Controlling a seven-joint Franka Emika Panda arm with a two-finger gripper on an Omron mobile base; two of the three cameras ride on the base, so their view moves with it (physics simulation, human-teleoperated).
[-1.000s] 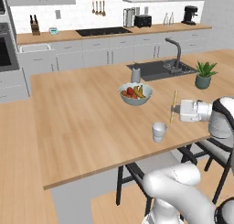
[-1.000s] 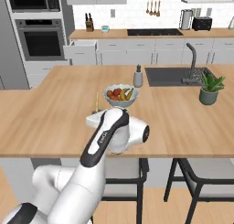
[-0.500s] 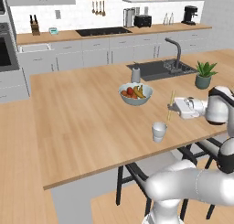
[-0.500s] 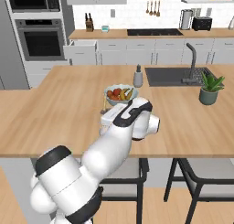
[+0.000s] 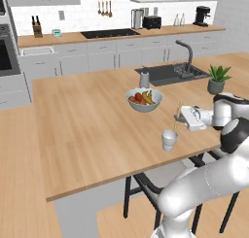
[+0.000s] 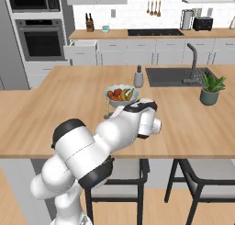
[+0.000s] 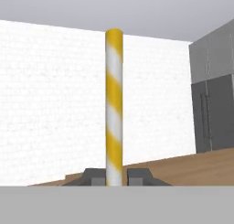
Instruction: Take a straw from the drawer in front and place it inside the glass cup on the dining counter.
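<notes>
Claw (image 5: pixel 179 117) around the straw (image 5: pixel 178 116); in the hand view we see the yellow-and-white striped straw (image 7: pixel 114 109) between the two fingertips (image 7: pixel 96 176) and standing along the view. In the left base view we note the straw upright, held above the dining counter (image 5: pixel 87 130), just up and right of the glass cup (image 5: pixel 169 139). A fruit bowl (image 5: pixel 144 99) sits beyond the cup. The drawer (image 6: pixel 81 48) stands pulled out by the oven (image 6: pixel 41 39).

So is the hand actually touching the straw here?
Touching. In the hand view, the left fingertip meets the striped straw, with a narrow gap between the straw and the right fingertip; the left base view shows the hand carrying it upright.
</notes>
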